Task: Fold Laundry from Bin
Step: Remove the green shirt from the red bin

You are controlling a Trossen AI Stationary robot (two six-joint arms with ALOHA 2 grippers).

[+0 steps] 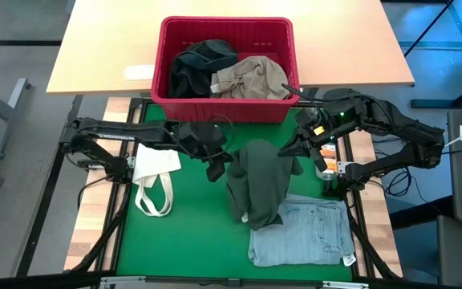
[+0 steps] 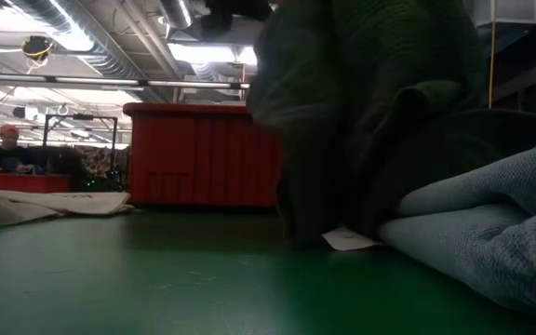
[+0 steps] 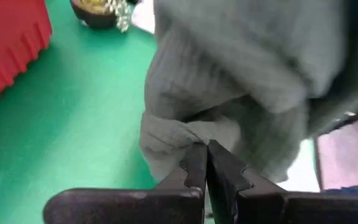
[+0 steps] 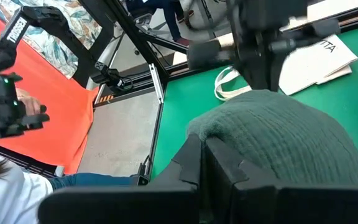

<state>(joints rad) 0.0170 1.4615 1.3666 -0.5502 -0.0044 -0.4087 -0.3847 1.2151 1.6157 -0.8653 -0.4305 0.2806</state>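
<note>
A dark green garment (image 1: 259,183) hangs between my two grippers over the green mat, and its lower end (image 2: 307,228) reaches the mat. My left gripper (image 1: 224,164) is shut on its left side, my right gripper (image 1: 297,149) on its right top. Folded light blue jeans (image 1: 303,233) lie on the mat near the front right, partly under the green garment. The red bin (image 1: 224,68) stands at the far edge with a dark piece (image 1: 197,68) and a khaki piece (image 1: 251,79) inside. My left gripper pinches a bunched fold (image 3: 188,134) on the green garment's left side between its two shut fingers, coming slanting down from the table's left. The cloth puckers at the fingertips and hangs past them. My right gripper pinches the garment's upper right part (image 4: 229,134), coming from the table's right. The cloth bulges over and beyond the fingers (image 4: 188,158) and hangs below them.
A white tote bag (image 1: 155,172) with loop handles lies on the mat at the left, under my left arm. Bare green mat (image 1: 191,241) lies at the near left. A person (image 2: 7,149) shows in the room beyond the table.
</note>
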